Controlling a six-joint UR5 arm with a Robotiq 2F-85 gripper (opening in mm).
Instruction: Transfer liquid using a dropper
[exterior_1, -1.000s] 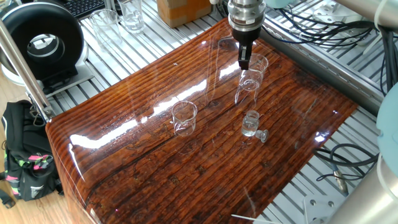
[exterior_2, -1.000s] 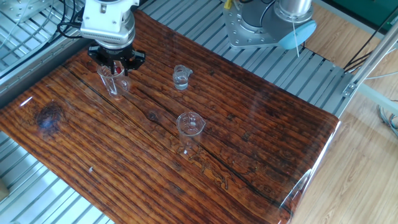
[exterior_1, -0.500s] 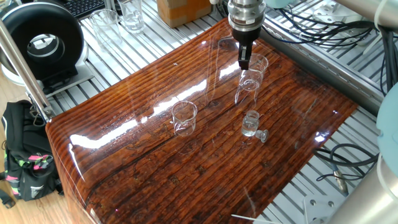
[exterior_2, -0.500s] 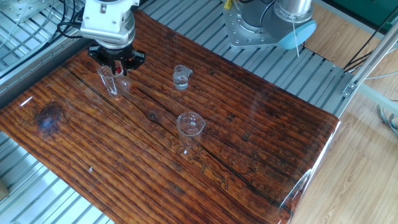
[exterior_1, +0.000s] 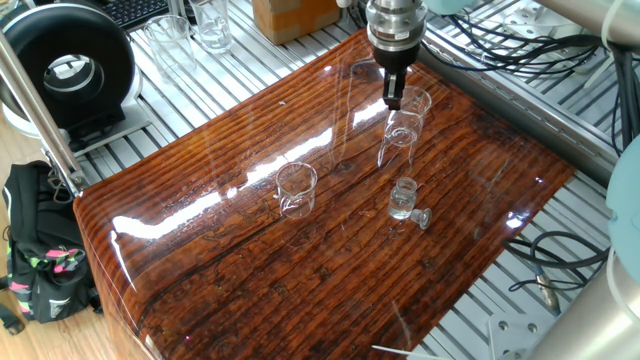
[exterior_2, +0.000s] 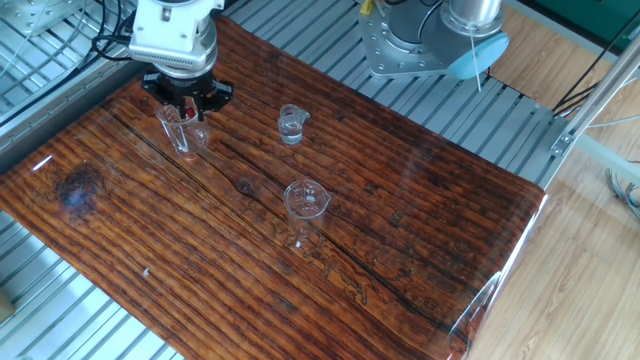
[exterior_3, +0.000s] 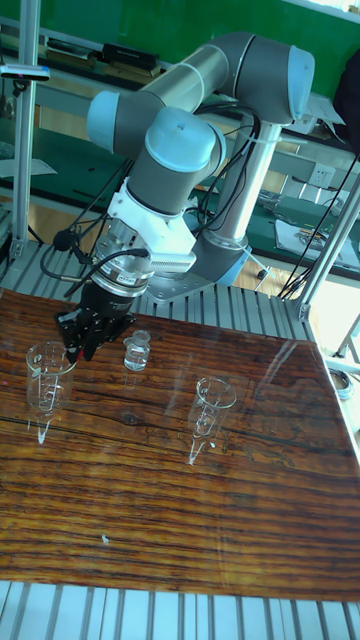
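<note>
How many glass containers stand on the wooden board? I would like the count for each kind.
Open beakers with a spout: 2
Small bottle: 1
Total: 3

We are looking at a table top of dark reddish wood with strong wavy grain, lying under a glossy clear sheet that is throwing bright white glare. Around it, the ribbed frame is showing as matt silver metal. The two beakers and the small bottle are all reading as clear, smooth glass, catching small highlights. The dropper is showing a dull red rubber bulb. The gripper is looking like black matt plastic or metal, and the arm is wearing smooth grey metal and pale blue plastic caps.
</note>
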